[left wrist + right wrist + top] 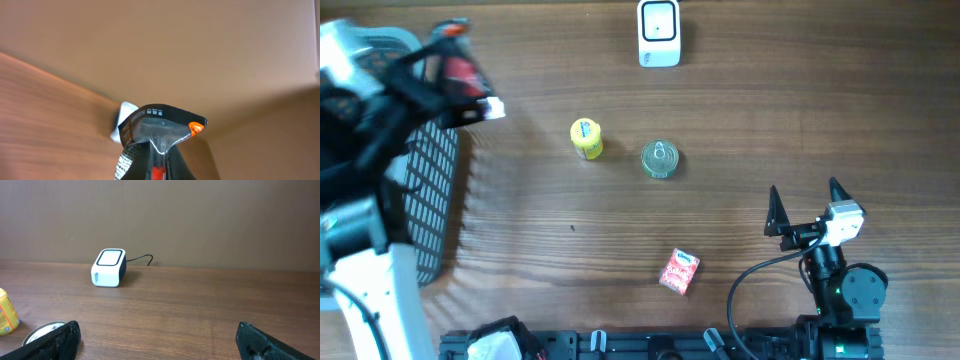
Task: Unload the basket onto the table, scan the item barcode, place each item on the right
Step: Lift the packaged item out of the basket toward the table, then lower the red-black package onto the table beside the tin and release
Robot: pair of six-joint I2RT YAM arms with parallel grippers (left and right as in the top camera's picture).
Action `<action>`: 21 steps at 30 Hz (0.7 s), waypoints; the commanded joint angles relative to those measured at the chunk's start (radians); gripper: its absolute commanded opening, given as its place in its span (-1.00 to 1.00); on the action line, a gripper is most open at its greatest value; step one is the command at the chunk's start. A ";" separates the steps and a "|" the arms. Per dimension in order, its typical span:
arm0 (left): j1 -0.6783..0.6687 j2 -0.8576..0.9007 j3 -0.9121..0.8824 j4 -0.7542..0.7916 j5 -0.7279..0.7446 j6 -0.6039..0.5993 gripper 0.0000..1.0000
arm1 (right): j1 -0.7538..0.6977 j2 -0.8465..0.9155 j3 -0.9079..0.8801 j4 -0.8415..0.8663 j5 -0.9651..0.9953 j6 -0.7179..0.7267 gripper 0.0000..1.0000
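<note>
Though blurred (perhaps over basket (430, 200) edge), pouch (460, 65); open table (740, 110) before scanner (659, 32).

The left arm (365, 130) stands at the far left, raised high toward the overhead camera and blurred, its white lower link running down to the near edge. Its wrist reaches right and far. The left gripper (448, 82) is closed on a packet (160, 131), held up off the table.

The right arm (845, 290) sits low at the near right, folded over its base. The right gripper (805, 198) points far, well above the table, with its two dark fingers (56, 341) spread wide and nothing between them.
</note>
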 commanded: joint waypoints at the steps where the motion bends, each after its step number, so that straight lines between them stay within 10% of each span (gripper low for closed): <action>1: -0.205 0.101 0.001 -0.009 -0.021 -0.009 -0.92 | 0.005 -0.005 -0.001 0.004 0.010 0.013 1.00; 21: -0.914 0.710 0.001 -0.330 -0.671 0.074 -0.91 | 0.005 -0.005 -0.001 0.004 0.010 0.013 1.00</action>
